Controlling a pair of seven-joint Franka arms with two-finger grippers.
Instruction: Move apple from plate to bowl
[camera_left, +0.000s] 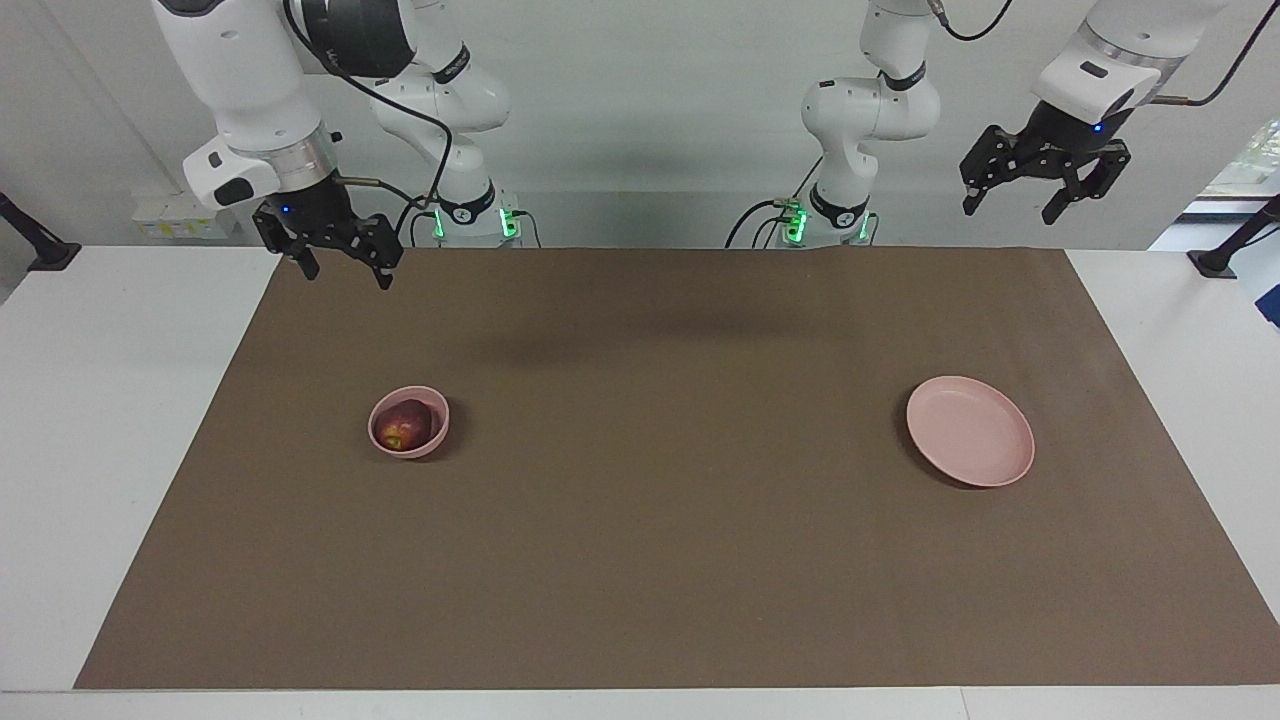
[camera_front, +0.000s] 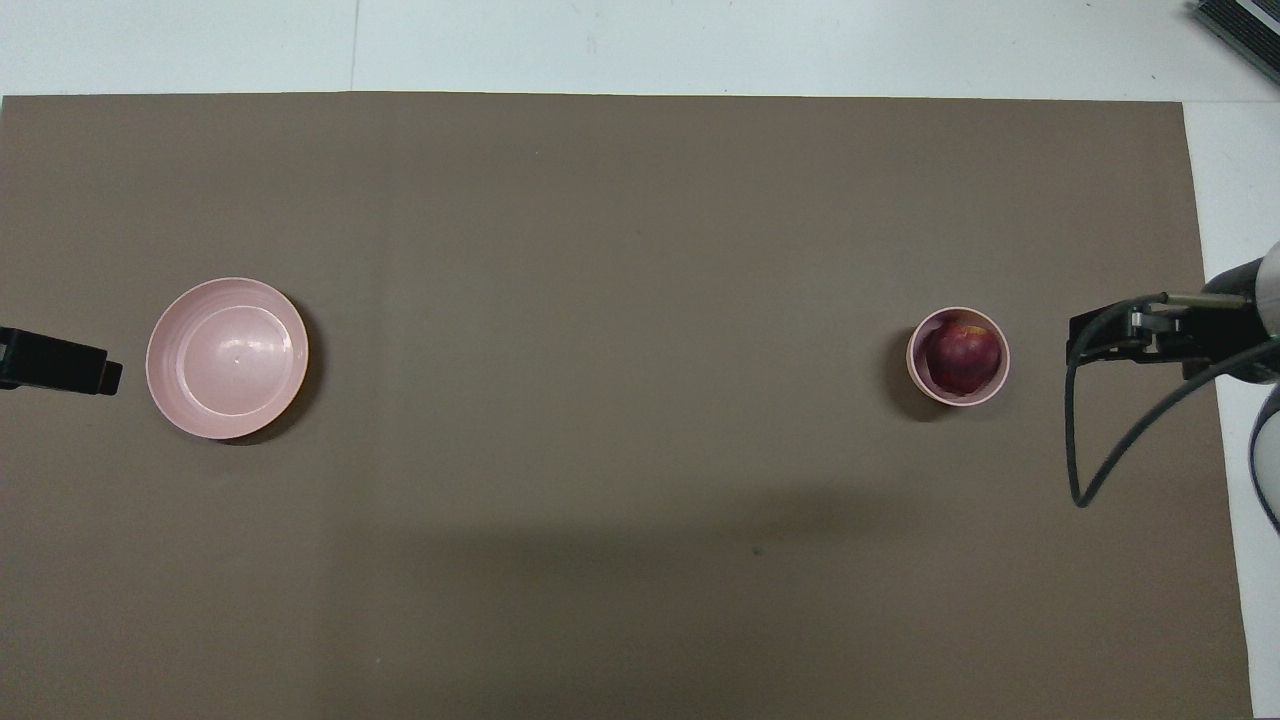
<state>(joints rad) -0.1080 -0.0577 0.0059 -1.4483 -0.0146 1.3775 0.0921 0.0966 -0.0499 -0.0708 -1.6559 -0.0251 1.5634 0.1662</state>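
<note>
Apple (camera_left: 404, 425) sits in bowl (camera_left: 409, 421), plate (camera_left: 970, 430) bare. Right claw (camera_left: 335, 258) and left claw (camera_left: 1042, 180) both released, raised (little risk; I'd avoid nudging the bowl).

Even, bright, diffuse light from above; no glare on brown mat (camera_left: 660, 560). Soft broad shadow patches on mat, one in facing view toward 12 o'clock, one in overhead view toward 6 o'clock. Bowl (camera_left: 437, 438) and plate (camera_left: 1000, 470) cast short dark crescent shadows. Both views sharp, no motion blur. Bright window patch at 3 o'clock edge of facing view.
</note>
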